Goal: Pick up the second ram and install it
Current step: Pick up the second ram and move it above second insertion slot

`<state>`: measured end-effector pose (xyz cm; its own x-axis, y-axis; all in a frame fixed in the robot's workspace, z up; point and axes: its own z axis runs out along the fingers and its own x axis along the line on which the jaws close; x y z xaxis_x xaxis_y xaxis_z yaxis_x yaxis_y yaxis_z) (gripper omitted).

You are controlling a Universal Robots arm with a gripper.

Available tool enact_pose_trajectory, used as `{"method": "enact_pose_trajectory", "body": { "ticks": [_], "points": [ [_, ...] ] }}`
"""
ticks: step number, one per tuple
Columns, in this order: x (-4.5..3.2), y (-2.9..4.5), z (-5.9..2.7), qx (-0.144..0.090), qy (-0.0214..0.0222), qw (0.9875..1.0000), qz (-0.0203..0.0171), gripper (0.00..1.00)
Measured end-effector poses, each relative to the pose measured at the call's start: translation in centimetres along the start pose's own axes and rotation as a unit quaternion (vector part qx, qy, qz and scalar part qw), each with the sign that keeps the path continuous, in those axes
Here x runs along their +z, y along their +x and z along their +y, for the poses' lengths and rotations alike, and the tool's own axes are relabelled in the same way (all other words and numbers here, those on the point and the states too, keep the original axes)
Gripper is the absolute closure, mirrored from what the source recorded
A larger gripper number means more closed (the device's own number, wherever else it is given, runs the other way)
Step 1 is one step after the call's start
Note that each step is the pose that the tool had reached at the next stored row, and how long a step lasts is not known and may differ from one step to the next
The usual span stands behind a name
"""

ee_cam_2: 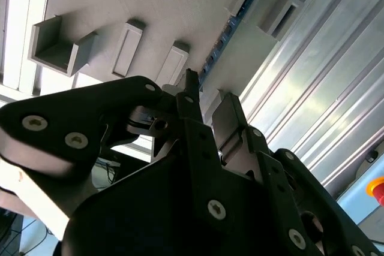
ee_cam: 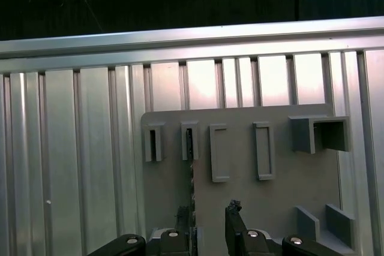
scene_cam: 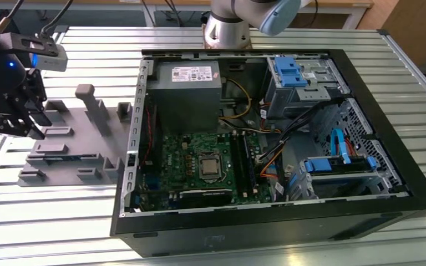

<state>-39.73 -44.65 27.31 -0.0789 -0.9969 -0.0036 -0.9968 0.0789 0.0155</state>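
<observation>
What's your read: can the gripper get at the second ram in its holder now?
Probably yes. The gripper hangs open above the grey holder, fingers lined up either side of the second ram standing on edge in its slot; nothing lies between.

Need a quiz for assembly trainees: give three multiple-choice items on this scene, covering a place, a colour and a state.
1. Where is the gripper? A. over the grey holder, outside the computer case; B. inside the case; C. resting on the case's rim.
2. What colour is the second ram? A. red; B. blue; C. yellow.
3. How is the second ram placed? A. lifted in a shut gripper; B. lying flat inside the case; C. on edge in the holder's slot, open gripper astride it.
Answers: 1 A, the exterior view shows it above the holder; 2 B, a blue board in the second wrist view; 3 C, both wrist views show the gripper open around it.
</observation>
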Motion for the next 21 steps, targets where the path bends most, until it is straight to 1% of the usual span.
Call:
{"method": "enact_pose_trajectory", "body": {
  "ticks": [4,8,16,21],
  "points": [
    [0.02,0.00,0.00,0.000,0.0000,1.0000,0.0000,0.63],
    [0.24,0.01,0.00,-0.001,0.0000,1.0000,0.0000,0.63],
    [1.10,0.03,-0.02,-0.004,0.0000,1.0000,0.0000,0.63],
    [1.45,0.20,-0.04,-0.009,0.0001,1.0000,0.0001,0.63]
  ]
}}
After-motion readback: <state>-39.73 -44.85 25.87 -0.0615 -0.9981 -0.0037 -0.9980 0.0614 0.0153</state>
